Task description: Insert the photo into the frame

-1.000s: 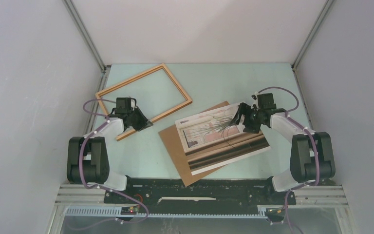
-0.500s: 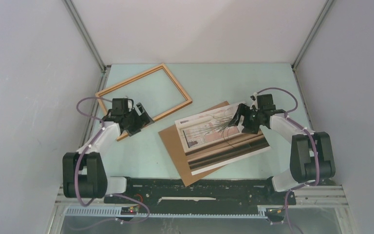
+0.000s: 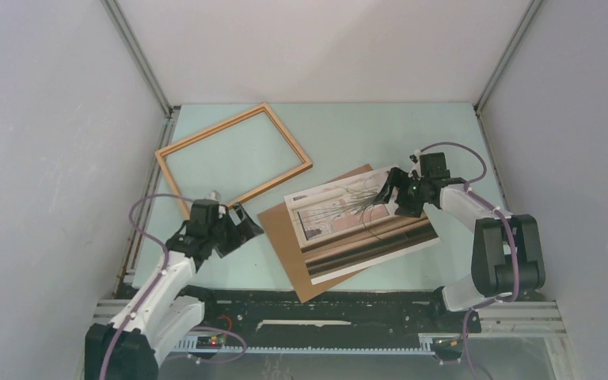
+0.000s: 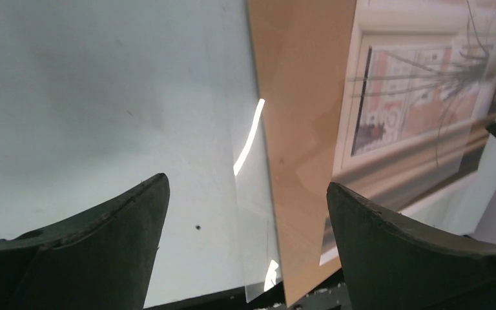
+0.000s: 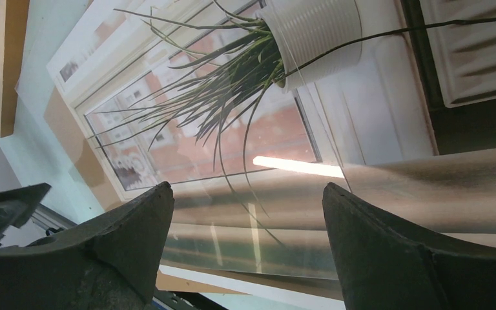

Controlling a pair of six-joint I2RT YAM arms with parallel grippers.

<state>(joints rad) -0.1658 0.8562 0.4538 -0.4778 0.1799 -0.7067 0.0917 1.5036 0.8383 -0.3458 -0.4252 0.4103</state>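
Photo (image 3: 360, 226) is lying on a brown board (image 3: 281, 229) at centre; right end effector (image 3: 387, 191) is hovering spread above it, left end effector (image 3: 244, 224) spread at lower left.

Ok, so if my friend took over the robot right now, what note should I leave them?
Left hand: open, empty, at the left edge of the backing board.
Right hand: open, empty, over the photo; I can't tell if it touches.
The photo lies on the brown backing board. The frame lies far left with nothing in it, apart from both.
Done: nothing in the frame yet.
Left to do: pick up the photo, carry it over, lay it inside the frame.
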